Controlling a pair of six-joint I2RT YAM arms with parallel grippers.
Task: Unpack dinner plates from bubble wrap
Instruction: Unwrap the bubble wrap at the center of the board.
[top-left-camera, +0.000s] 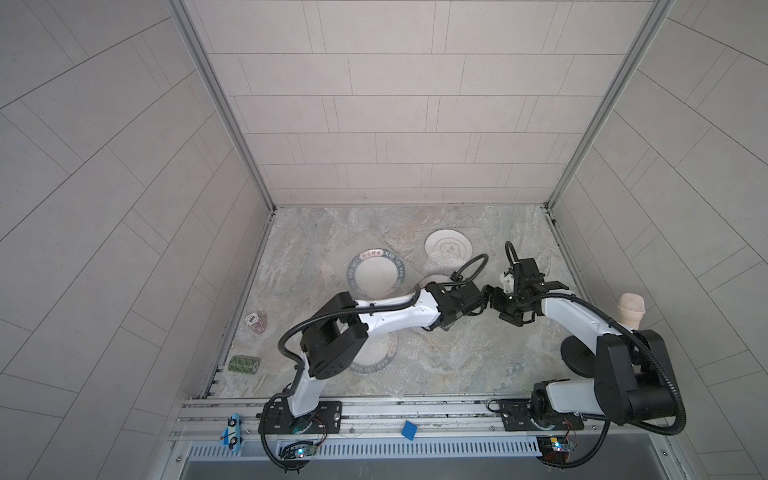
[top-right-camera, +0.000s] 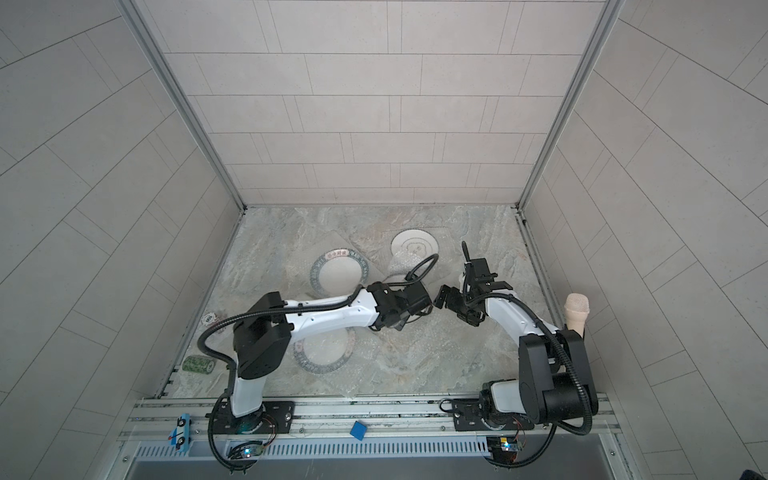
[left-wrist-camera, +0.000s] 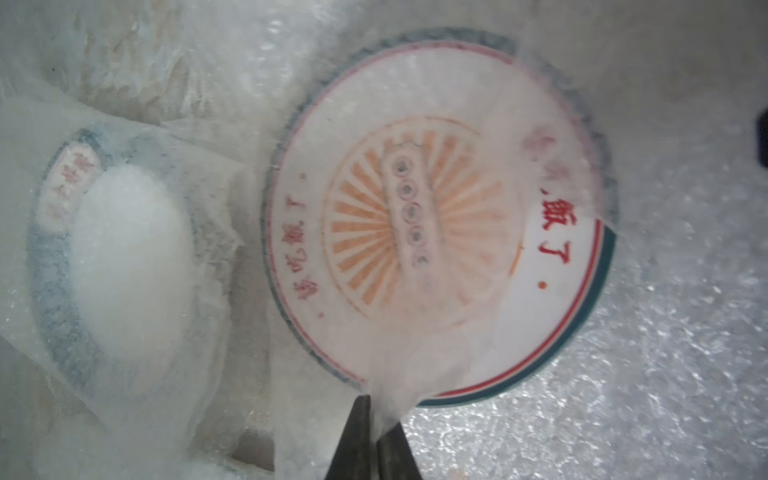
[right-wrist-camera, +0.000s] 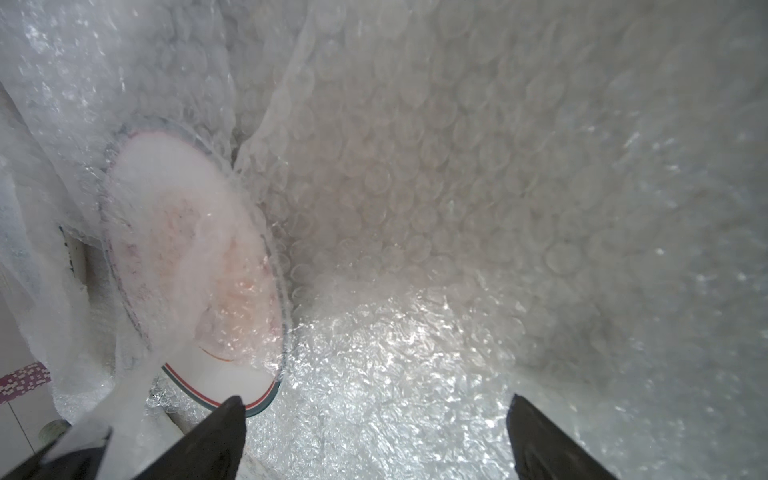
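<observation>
Pinching a fold of bubble wrap (left-wrist-camera: 392, 395), the left gripper (left-wrist-camera: 380, 440) is clamped on the sheet veiling most of the sunburst plate (left-wrist-camera: 561, 316). The right gripper (right-wrist-camera: 374, 436) hangs spread wide over more wrap. They meet right of centre in both top views, the plate seemingly hidden beneath them there.
</observation>
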